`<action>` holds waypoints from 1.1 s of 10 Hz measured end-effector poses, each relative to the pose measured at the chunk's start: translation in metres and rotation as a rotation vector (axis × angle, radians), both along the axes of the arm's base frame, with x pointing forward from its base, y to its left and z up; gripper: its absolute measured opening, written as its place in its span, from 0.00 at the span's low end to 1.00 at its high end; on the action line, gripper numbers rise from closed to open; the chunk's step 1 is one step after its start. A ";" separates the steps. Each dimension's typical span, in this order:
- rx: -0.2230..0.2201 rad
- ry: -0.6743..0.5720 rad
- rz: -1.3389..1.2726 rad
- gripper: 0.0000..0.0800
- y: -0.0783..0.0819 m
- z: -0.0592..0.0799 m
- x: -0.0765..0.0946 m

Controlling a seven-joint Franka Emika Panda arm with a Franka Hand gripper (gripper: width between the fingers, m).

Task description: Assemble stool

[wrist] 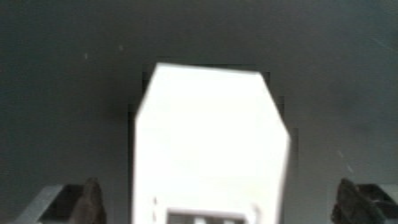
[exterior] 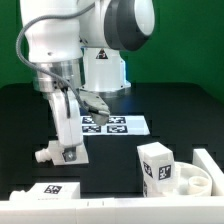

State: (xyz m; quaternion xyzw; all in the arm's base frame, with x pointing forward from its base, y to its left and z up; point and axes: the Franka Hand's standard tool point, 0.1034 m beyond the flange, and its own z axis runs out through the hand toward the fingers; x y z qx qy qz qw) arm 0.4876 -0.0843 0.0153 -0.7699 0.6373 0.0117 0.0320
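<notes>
The hand's (wrist: 217,203) dark fingers (wrist: 71,203) flank a chunky white leg (wrist: 210,130).

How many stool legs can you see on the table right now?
3. One leg lies at the open pincer. An upright leg stands beside the seat at the exterior view's right. A third leg lies at its lower left. More may be hidden.

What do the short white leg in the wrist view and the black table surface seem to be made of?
The short chunky white leg looks like hard plastic with a smooth finish: even white faces and crisp edges, though glare hides texture. The black table surface looks matte, perhaps cloth or a mat: it shows no reflections, but I cannot tell the material.
</notes>
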 end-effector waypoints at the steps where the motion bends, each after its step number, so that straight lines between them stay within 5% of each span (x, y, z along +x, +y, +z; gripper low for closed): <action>1: 0.003 0.002 -0.006 0.81 0.000 -0.002 -0.001; 4: 0.003 0.005 -0.002 0.80 0.001 -0.003 -0.001; 5: 0.003 0.005 -0.002 0.55 0.001 -0.003 -0.001; 6: 0.003 0.005 -0.002 0.41 0.001 -0.003 -0.001; 8: 0.007 0.008 -0.059 0.41 0.002 -0.003 -0.002; 11: 0.050 0.003 -0.553 0.41 0.018 0.000 -0.016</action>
